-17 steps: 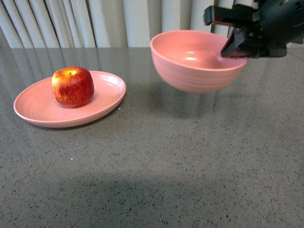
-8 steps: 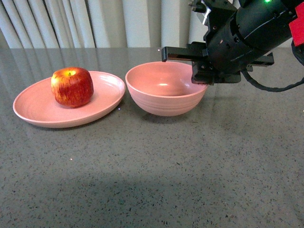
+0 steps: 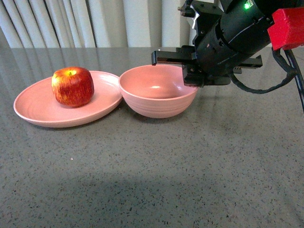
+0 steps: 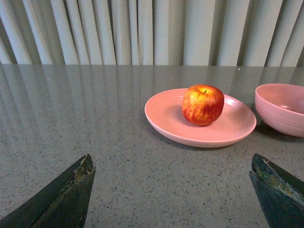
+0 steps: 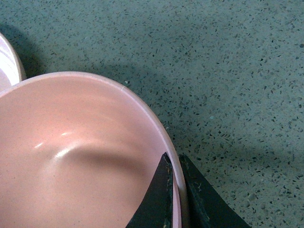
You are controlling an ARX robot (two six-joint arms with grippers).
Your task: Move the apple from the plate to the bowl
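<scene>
Front view: body camera, low above grey table [image 3: 156,166], looking straight ahead to curtain [image 3: 61,23], middle distance, whole setup in frame. Left wrist view: low too, almost table level, facing same curtain from further left, set back; shares apple [image 4: 203,104], plate [image 3: 33,108] and part of bowl [image 3: 156,102] with front view. Right wrist view: looking steeply down, very close onto bowl rim; shares bowl, sliver of plate, bare table with others.

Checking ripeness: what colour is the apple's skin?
The apple is red, yellow-streaked; left wrist view shows best.
</scene>
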